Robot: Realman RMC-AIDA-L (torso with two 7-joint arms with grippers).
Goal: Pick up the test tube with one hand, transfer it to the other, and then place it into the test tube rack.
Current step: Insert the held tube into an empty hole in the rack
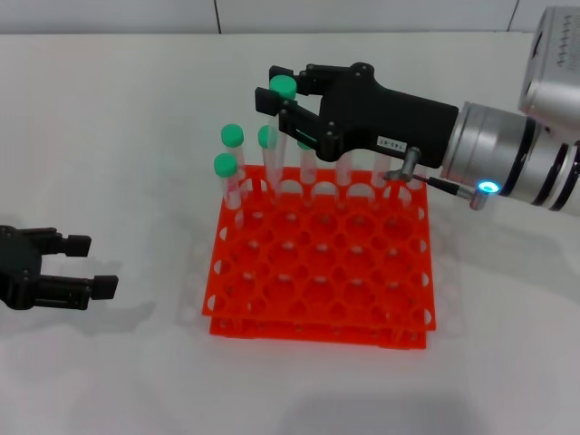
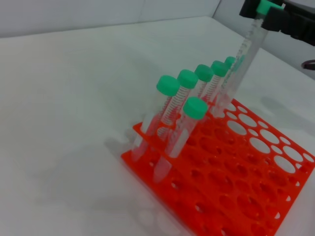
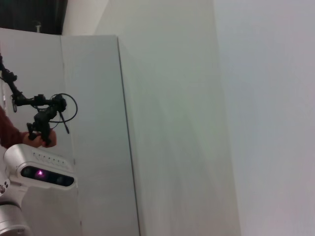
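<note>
My right gripper (image 1: 277, 89), black with a white label, is shut on the green cap end of the test tube (image 1: 286, 87). It holds the tube tilted over the back row of the orange-red test tube rack (image 1: 317, 313). In the left wrist view the tube (image 2: 244, 51) slants down from the right gripper (image 2: 264, 12), and its lower end shows against the rack (image 2: 246, 196) at the back row. I cannot tell whether it is in a hole at all, or how deep. My left gripper (image 1: 93, 265) is open and empty, low over the table left of the rack.
Several other green-capped tubes (image 1: 233, 136) stand leaning in the rack's back and left holes; they also show in the left wrist view (image 2: 168, 86). The right wrist view shows mostly a pale wall, with a robot arm and a person's hand at the left edge.
</note>
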